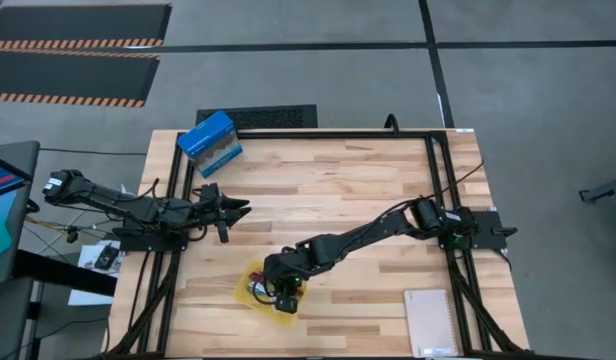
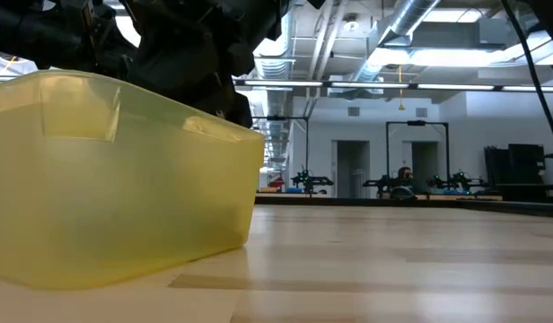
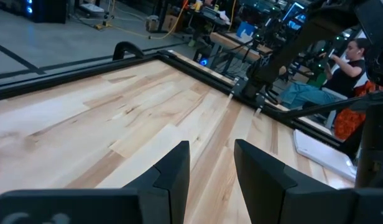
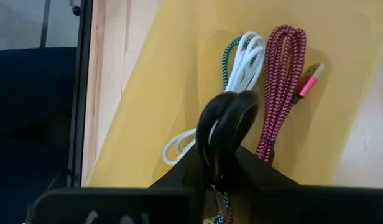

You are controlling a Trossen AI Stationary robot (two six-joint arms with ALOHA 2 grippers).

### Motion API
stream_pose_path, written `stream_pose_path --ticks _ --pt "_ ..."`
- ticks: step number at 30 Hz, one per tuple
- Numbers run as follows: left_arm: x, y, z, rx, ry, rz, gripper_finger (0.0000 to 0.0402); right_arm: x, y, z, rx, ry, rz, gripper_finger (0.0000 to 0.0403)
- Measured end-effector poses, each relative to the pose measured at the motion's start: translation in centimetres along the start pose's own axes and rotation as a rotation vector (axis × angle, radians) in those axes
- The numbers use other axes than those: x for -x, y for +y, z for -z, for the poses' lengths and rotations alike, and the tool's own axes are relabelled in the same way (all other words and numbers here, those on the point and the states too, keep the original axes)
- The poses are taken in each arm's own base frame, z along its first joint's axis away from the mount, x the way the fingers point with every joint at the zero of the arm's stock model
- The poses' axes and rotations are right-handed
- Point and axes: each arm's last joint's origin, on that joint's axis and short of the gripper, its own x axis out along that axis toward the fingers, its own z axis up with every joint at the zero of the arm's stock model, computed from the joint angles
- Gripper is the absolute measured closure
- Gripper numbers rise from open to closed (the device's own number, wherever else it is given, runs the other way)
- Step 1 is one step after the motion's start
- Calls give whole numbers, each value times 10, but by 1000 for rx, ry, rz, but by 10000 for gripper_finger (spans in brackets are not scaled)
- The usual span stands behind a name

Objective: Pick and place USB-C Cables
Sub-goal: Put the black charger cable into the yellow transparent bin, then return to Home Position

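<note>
Lower centre of high view: right gripper [image 1: 286,295] over yellow tray [image 1: 245,283], fingers pinched on black USB-C cable [image 4: 226,134], its loop standing between them above tray floor. White cable [image 4: 241,65] and magenta-red cable [image 4: 281,81] lie side by side in tray. Teal-black cable partly hidden behind white one. Left gripper [image 1: 228,210] waits mid-left, fingers [image 3: 173,171] spread, empty. Judgement: three cables placed, black one in hand, release left.

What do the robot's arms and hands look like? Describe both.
Both arms are dark, slim and jointed, with thin cables along them. The left hand ends in two flat, angular black fingers. The right hand is equally black and blocky.
</note>
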Motion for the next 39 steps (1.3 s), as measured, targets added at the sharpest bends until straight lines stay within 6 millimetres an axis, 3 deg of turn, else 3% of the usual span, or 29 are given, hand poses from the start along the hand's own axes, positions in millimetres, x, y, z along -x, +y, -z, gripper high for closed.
stream_pose_path --ticks 8,18,23,26,32,36,39 --pt "0 0 0 0 0 0 288 0 0 0 24 -4 -2 304" --pt "0 0 0 0 1 0 288 0 -1 -2 37 -12 -4 220" --pt "1 0 -1 13 -8 5 288 15 -1 -14 40 -48 -10 199" --pt "3 -2 -7 16 -29 15 288 46 6 -30 112 -120 -28 194" --pt "15 -8 -33 -17 -129 79 288 146 27 -47 351 -286 64 195" --pt "26 -8 -47 -64 -158 101 288 227 39 -42 445 -416 140 197" --pt "35 -3 -49 -83 -152 86 288 269 39 -27 450 -482 194 196"
